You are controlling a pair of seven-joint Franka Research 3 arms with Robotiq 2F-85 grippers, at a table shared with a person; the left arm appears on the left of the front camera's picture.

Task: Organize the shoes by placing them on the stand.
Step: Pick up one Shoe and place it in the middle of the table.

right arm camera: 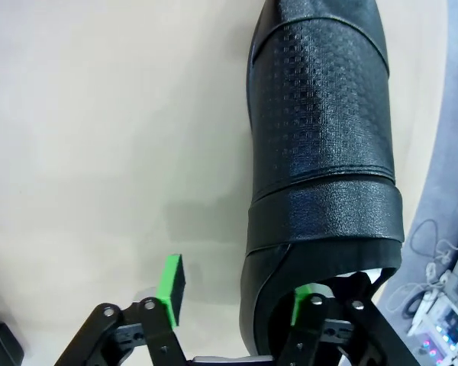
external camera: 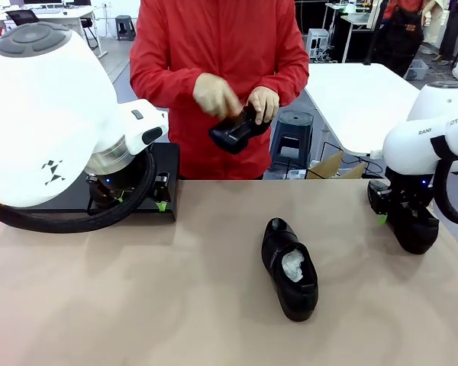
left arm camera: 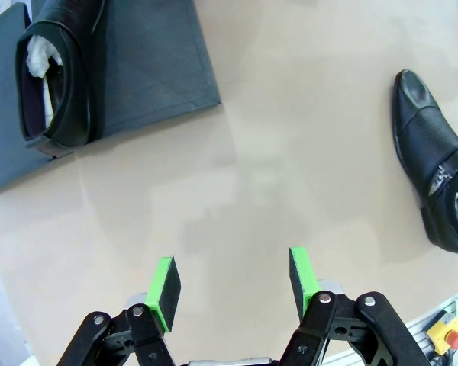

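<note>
A black shoe (external camera: 290, 268) with white paper stuffing lies in the middle of the table, also seen as the shoe (left arm camera: 435, 164) in the left wrist view. Another shoe (left arm camera: 53, 76) rests on the black stand (left arm camera: 153, 69). My left gripper (external camera: 141, 202) hovers open and empty by the stand (external camera: 166, 164), fingers (left arm camera: 166, 282) over bare table. At the far right, my right gripper (external camera: 397, 221) is open, its jaws straddling the side wall of a textured black shoe (right arm camera: 320, 152) at the heel opening; the left pad (right arm camera: 170, 286) stands clear of it. The person holds a third shoe (external camera: 237, 131) in both hands.
The person in red stands at the far edge behind the centre. The table's right edge (right arm camera: 443, 191) runs close beside the right-hand shoe (external camera: 418, 232), with cables and equipment below. A cardboard box (external camera: 328, 166) sits past the far edge.
</note>
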